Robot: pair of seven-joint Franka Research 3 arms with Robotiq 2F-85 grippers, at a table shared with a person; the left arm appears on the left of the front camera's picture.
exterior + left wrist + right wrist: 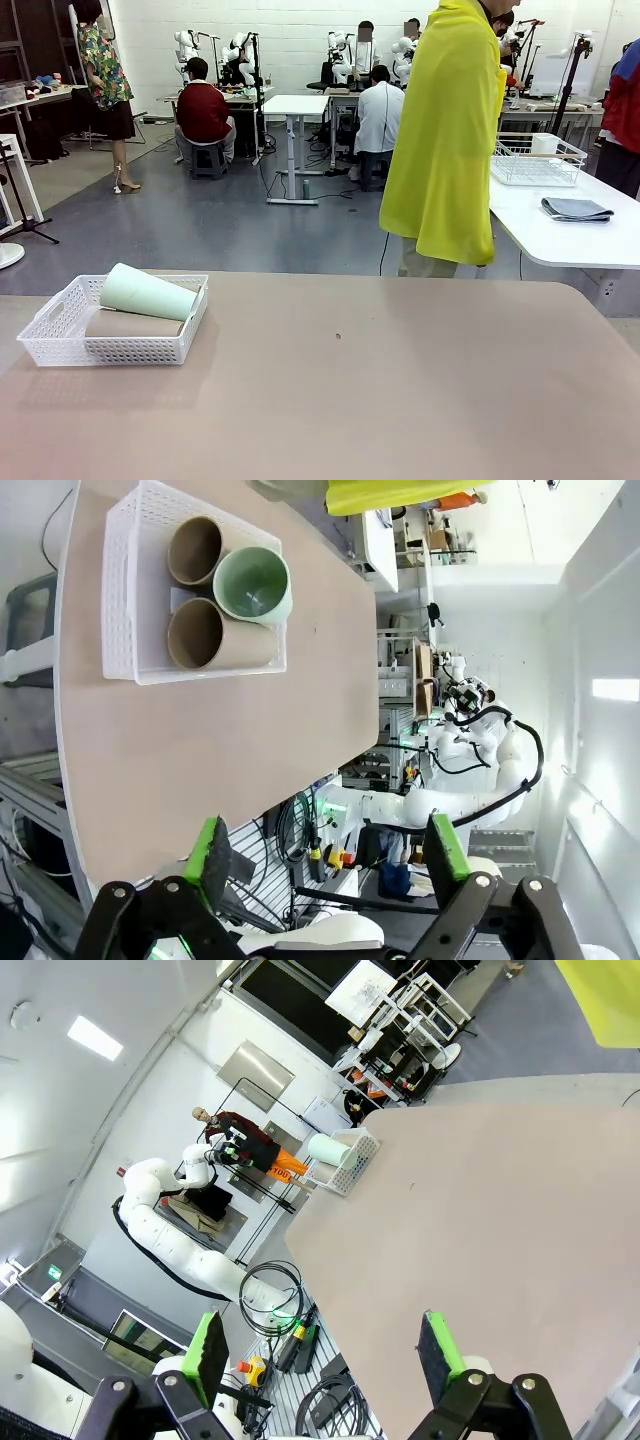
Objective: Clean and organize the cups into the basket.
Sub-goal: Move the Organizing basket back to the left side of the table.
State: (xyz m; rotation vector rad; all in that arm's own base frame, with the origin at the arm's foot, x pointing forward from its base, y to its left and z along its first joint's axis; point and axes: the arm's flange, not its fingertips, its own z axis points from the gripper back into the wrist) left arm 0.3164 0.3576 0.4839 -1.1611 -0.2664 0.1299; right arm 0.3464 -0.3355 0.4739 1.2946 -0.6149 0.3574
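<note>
Left gripper [328, 858]: I see jaws wide apart, nothing held. Right gripper [325, 1345]: same, wide apart, bare. Basket [60, 345], one, far-left on table [400, 390]. Cups, three, lying inside it: two tan [205, 635], one mint [148, 293] resting on top.

Left gripper [325, 858]: black links, silver screws, green pads. Right gripper [325, 1348]: same build. White rounded arm segments, black cable alongside. Person [447, 130]: yellow smock, khaki trousers.
</note>
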